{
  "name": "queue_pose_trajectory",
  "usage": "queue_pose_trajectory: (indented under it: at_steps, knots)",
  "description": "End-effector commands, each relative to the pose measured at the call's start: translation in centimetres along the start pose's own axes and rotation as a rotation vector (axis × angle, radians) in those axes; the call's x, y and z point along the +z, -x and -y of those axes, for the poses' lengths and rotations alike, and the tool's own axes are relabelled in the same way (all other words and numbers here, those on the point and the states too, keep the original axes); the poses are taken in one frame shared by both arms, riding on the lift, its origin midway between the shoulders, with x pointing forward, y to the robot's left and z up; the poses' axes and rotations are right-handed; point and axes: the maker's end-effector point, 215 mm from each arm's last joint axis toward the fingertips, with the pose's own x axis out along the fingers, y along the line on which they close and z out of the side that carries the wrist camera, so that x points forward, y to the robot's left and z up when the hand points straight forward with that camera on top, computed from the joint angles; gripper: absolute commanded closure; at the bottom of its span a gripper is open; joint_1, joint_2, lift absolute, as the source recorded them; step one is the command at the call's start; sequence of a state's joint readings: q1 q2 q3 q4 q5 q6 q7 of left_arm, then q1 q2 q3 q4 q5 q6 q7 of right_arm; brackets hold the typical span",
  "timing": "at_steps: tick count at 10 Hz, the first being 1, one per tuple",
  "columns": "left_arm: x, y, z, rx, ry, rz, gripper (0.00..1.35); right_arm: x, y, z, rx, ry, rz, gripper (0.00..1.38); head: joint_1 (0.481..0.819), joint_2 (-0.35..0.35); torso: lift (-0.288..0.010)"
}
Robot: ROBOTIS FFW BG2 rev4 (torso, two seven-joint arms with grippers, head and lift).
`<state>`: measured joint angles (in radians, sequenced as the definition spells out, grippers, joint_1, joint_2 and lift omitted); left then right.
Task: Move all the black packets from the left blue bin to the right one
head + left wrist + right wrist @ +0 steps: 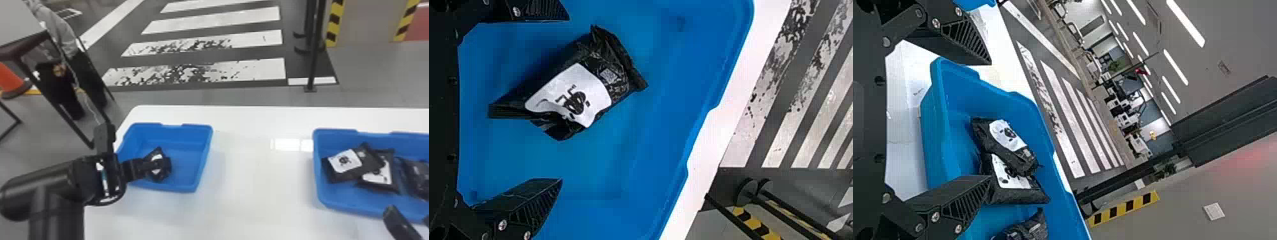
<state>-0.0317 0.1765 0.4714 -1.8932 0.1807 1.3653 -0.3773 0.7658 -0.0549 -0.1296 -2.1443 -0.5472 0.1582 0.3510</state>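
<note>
Inside the left blue bin (188, 178), my left gripper (159, 169) is lowered over a black packet (156, 157) with a white label. In the left wrist view the left gripper (560, 100) is open, and the packet (579, 95) lies between and beyond its spread fingers. The right blue bin (335, 204) holds several black packets (344, 161), some overlapping. My right gripper (411, 220) is at the near side of that bin; in the right wrist view the right gripper (990, 120) stands open, with the bin (938, 110) and packets (1010, 145) beyond its fingers.
Both bins stand on a white table (255, 191), with a wide stretch of tabletop between them. A dark post (314, 48) rises from the floor behind the table. At the left is a dark metal frame (57, 105).
</note>
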Motion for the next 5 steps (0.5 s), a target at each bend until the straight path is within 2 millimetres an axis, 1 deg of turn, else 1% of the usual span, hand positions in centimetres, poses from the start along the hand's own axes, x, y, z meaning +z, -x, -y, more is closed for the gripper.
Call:
queue_pose_trajectory:
  at_steps: [1, 2, 3, 4, 5]
  knots:
    - [0.4, -1.4, 0.1, -0.005, 0.013, -0.002, 0.15, -0.4, 0.0, 0.1, 0.002, -0.011, -0.007, 0.23, 0.695, 0.256, -0.144]
    - [0.7, -2.6, 0.2, -0.017, 0.034, -0.002, 0.15, -0.5, 0.0, 0.1, 0.002, -0.013, -0.009, 0.24, 0.695, 0.252, -0.144]
    - [1.0, -3.5, 0.4, -0.020, 0.038, -0.006, 0.21, -0.6, -0.1, 0.2, 0.002, -0.014, -0.011, 0.24, 0.695, 0.249, -0.144]
    - [1.1, -4.4, 0.6, -0.026, 0.039, -0.026, 0.63, -0.7, -0.1, 0.2, 0.004, -0.018, -0.014, 0.24, 0.695, 0.243, -0.144]
    - [1.6, -4.7, 0.5, -0.022, 0.028, -0.007, 1.16, -1.0, -0.2, 0.2, 0.005, -0.026, -0.019, 0.24, 0.695, 0.241, -0.144]
